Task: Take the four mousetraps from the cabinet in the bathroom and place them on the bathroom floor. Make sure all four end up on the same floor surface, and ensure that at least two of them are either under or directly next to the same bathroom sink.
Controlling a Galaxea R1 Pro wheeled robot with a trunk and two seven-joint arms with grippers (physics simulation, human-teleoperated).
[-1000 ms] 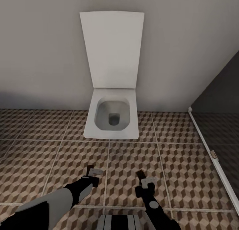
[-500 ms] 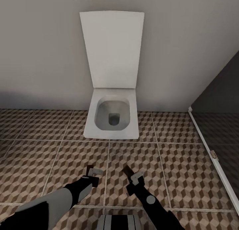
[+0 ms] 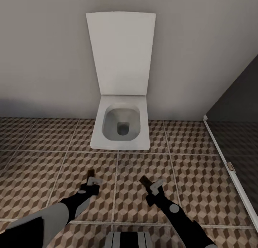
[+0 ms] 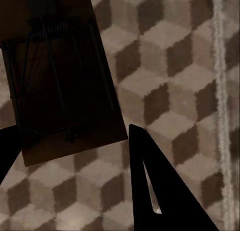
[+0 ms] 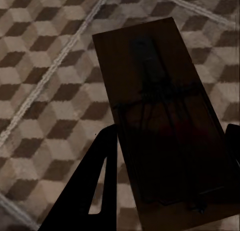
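I hold two mousetraps above the bathroom floor [image 3: 200, 183], a little in front of the toilet. In the head view my left gripper [image 3: 91, 181] is shut on a dark mousetrap [image 3: 90, 174] that sticks out ahead of the fingers. My right gripper [image 3: 152, 185] is shut on a second mousetrap [image 3: 144, 180], angled to the left. The left wrist view shows the mousetrap [image 4: 60, 76] with its wire spring, held by the left gripper [image 4: 70, 128]. In the right wrist view the other mousetrap [image 5: 160, 106] lies lengthwise in the right gripper [image 5: 171, 128]. Cabinet and sink are out of view.
A square white toilet [image 3: 121, 128] with its lid up stands against the grey wall straight ahead. A dark panel with a white frame [image 3: 229, 165] runs along the right side. Patterned tiles spread left and right of the toilet.
The left gripper has shifted left and turned with its mousetrap. The right gripper swung left, then back right, its mousetrap now angled left. The camera has not moved.
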